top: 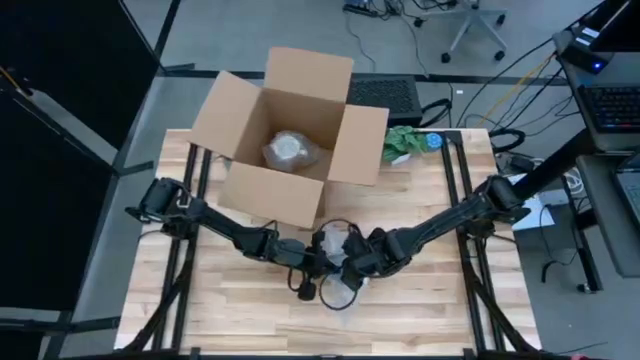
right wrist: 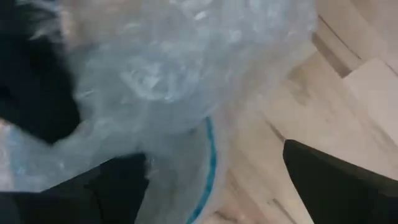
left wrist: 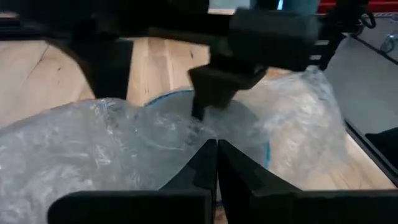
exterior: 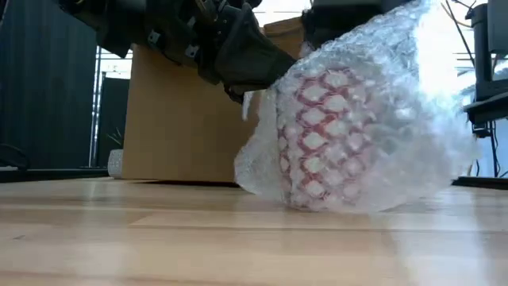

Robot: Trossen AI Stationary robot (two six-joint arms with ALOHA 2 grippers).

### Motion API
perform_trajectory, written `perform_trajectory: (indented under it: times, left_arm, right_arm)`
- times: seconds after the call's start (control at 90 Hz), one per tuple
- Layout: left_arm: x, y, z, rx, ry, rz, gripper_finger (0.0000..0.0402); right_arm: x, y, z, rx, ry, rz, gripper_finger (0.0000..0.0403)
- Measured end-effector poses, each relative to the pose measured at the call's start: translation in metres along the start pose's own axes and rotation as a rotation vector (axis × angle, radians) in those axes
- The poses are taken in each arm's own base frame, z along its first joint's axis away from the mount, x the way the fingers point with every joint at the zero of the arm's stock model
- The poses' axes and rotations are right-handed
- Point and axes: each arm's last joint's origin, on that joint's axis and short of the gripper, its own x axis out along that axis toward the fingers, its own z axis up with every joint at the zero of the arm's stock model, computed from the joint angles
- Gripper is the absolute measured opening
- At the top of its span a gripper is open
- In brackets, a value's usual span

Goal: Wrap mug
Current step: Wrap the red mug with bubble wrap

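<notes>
The mug [exterior: 321, 135], red-and-white patterned with a blue rim [left wrist: 267, 149], stands on the table inside clear bubble wrap [exterior: 381, 103]. The wrap bunches loosely around and above it. Both arms meet over it at the table's middle. My left gripper [left wrist: 216, 155] is shut, its tips against the wrap at the mug's mouth. My right gripper [right wrist: 217, 186] is open, its fingers spread wide over the wrapped mug [top: 340, 285]. My left gripper's shut fingertips [left wrist: 208, 149] rest against the bubble wrap over the mug's mouth, coming in at a slant from the table's left. Whether a layer is caught between them, I cannot tell. My right gripper has one finger [left wrist: 202, 93] pushed down on the wrap inside the mug's rim, from above and from the right. Its other finger [right wrist: 336, 180] stands clear over the table.
An open cardboard box [top: 290, 135] stands at the far middle of the table with another bubble-wrapped bundle [top: 290, 150] inside. Something green [top: 405, 145] lies at the far right. Bare wood [top: 420, 315] stretches along the near side.
</notes>
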Motion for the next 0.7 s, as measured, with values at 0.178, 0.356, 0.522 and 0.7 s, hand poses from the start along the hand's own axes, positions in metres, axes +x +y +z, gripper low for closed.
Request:
perform_trajectory:
  times: [0.178,0.356,0.522,0.7]
  left_arm:
    - [0.000,0.000,0.000,0.000,0.001,0.000,0.0000]
    - [0.000,0.000,-0.001,0.002,0.014,-0.001,0.0000]
    - [0.000,0.000,0.000,0.000,0.005,-0.001,0.0000]
    - [0.000,0.000,-0.001,0.000,0.006,-0.002,0.0000]
  right_arm:
    - [0.029,-0.001,0.004,-0.005,0.049,-0.039,0.0341]
    - [0.041,0.002,0.005,-0.017,0.070,-0.016,0.0341]
    - [0.015,-0.001,0.008,-0.022,0.042,0.024,0.0341]
    - [-0.031,-0.010,0.008,-0.037,-0.016,0.076,0.0341]
